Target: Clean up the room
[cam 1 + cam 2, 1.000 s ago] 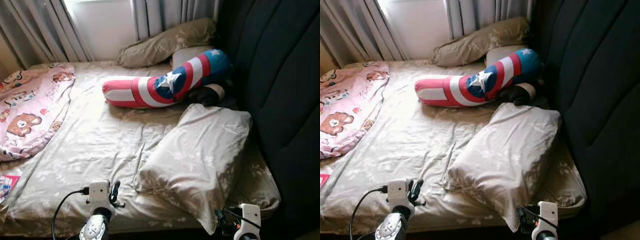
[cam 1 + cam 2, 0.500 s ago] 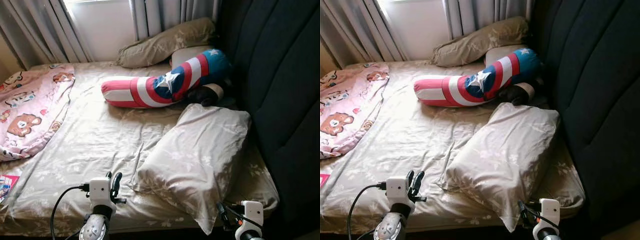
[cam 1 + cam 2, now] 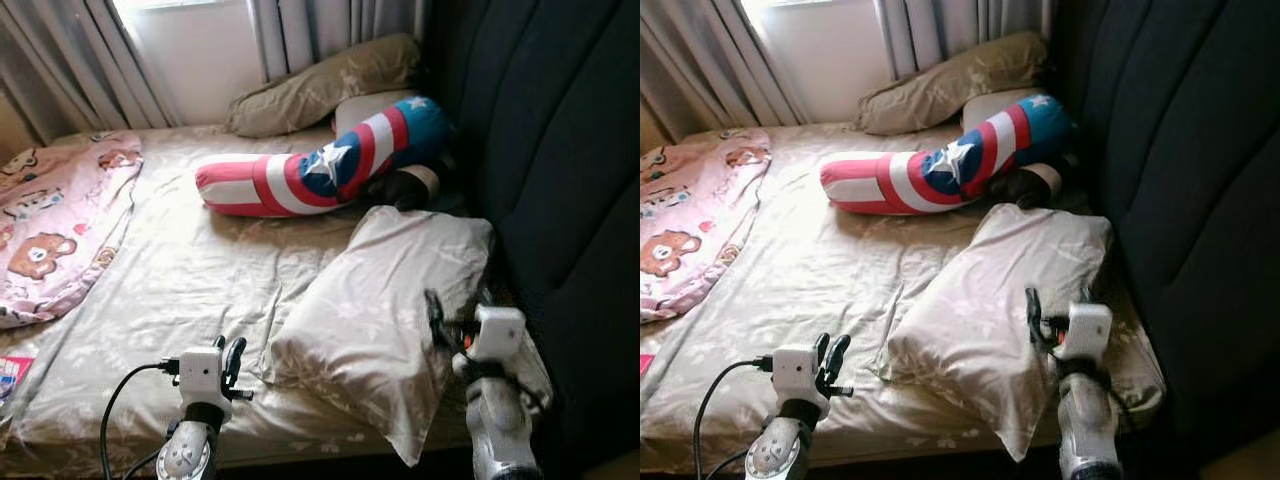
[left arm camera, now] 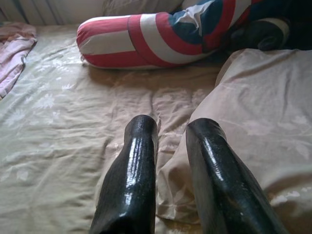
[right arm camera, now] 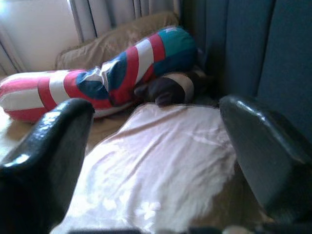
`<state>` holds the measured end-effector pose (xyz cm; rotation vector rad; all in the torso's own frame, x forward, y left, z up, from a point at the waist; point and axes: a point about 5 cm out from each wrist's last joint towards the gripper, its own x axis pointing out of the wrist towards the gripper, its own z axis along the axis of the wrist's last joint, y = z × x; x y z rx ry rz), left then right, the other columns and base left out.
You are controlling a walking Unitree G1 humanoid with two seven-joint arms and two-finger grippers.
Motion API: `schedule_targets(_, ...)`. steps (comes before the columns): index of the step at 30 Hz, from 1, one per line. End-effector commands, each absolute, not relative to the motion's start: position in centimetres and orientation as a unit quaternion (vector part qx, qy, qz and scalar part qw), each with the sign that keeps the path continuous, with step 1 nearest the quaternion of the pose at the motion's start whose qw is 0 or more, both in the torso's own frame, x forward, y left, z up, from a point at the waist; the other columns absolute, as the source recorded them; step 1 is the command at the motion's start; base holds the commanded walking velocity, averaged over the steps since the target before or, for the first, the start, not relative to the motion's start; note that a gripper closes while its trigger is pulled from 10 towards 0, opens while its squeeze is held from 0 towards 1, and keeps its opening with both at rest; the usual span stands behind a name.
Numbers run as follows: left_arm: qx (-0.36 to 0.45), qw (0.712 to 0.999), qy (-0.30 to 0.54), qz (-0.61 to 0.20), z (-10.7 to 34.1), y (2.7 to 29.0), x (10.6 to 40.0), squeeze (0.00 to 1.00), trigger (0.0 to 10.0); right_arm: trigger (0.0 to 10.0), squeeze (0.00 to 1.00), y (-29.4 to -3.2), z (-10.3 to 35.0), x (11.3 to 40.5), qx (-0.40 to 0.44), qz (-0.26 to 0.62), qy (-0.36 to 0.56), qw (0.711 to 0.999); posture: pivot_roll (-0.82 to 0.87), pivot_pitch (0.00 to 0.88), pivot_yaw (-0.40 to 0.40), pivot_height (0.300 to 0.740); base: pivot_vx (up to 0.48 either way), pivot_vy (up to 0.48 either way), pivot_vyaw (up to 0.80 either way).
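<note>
Pillow (image 3: 385, 300) lies under the wide-spread right end effector (image 3: 455, 310).

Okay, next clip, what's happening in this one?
The robot stands at the side of a bed and reaches toward the beige pillow lying askew near the dark headboard. The right gripper is open above the pillow's right side; the left gripper hovers by its lower left corner, fingers slightly apart. Neither holds anything yet. A red, white and blue bolster, another pillow and a pink blanket also lie on the bed.
</note>
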<state>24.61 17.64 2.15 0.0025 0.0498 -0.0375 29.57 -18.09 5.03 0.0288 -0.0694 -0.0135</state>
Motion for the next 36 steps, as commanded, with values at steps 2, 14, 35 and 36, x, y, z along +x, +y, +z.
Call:
schedule_targets(2, 0.005, 0.999, 0.029, -0.025, 2.2, 17.7, 24.7, 0.00, 10.0, 10.0, 0.00, -18.0, 3.8, 29.0, 0.021, -0.011, 0.000, 1.000, -0.09, 0.000, 0.073, 0.740, 0.000, 0.000, 0.00)
schedule_targets(14, -0.008, 1.000, 0.019, -0.012, 2.9, 17.5, 25.4, 0.00, 10.0, 10.0, 0.00, -18.2, 3.7, 27.2, 0.020, 0.008, 0.007, 1.000, -0.11, 0.000, 0.031, 0.740, 0.000, 0.000, 0.00)
schedule_targets(35, -0.013, 1.000, 0.014, -0.004, 3.0, 17.5, 25.7, 0.00, 10.0, 10.0, 0.00, -17.9, 4.4, 27.7, 0.037, 0.024, 0.020, 0.999, -0.11, 0.000, 0.025, 0.740, 0.039, 0.000, 0.19)
schedule_targets(36, -0.012, 1.000, 0.014, -0.005, 3.0, 17.5, 25.7, 0.00, 10.0, 10.0, 0.00, -18.0, 4.3, 27.6, 0.039, 0.023, 0.022, 0.999, -0.11, 0.000, 0.027, 0.740, 0.292, 0.000, 0.00)
